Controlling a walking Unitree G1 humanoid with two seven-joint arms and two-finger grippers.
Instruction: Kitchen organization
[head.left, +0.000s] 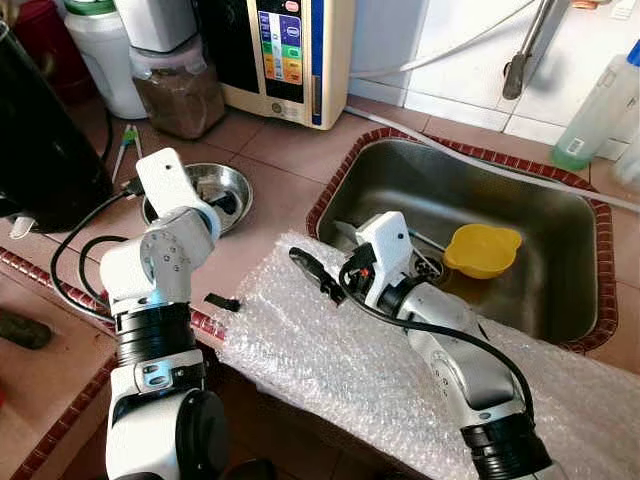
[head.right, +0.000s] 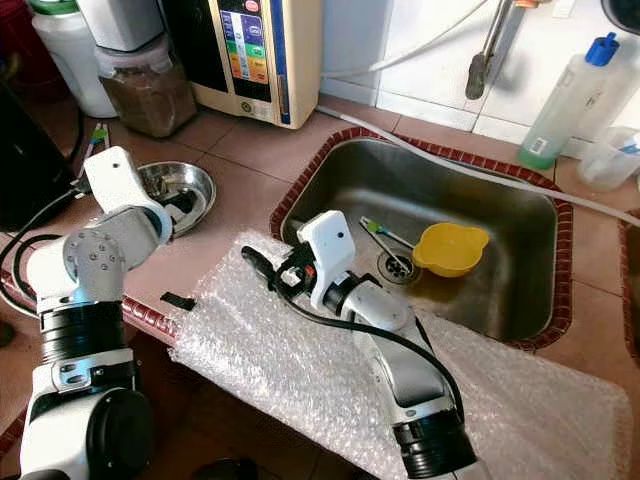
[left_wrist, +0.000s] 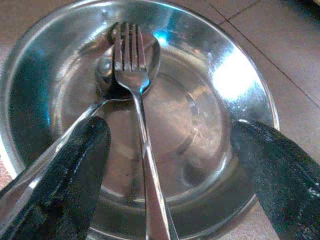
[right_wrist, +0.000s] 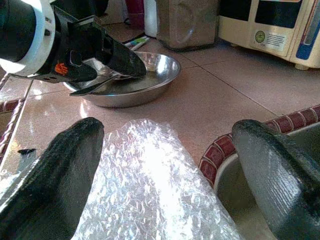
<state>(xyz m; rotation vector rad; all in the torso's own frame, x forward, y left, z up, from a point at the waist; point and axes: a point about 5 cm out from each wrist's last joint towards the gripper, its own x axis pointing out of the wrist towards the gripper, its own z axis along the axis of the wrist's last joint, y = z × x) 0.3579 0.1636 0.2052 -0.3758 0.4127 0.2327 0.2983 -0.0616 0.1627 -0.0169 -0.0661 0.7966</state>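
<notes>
Your left gripper (left_wrist: 170, 165) spread wide, empty, over steel bowl (left_wrist: 240, 90) on counter. Fork (left_wrist: 137, 115) inside, tines pointing away from fingers, long axis along gripper, crossing spoon (left_wrist: 102, 75). Your right gripper (right_wrist: 165, 170) wide open, empty, above bubble wrap (right_wrist: 145, 185) beside sink (head.left: 400, 180).

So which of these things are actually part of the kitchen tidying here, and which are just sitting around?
In play:
- left gripper, open over the steel plate
- fork and spoon lying in that plate
- right gripper, open above the bubble wrap

Just lying about:
- yellow bowl in the sink
- water purifier
- spray bottle
- jar
</notes>
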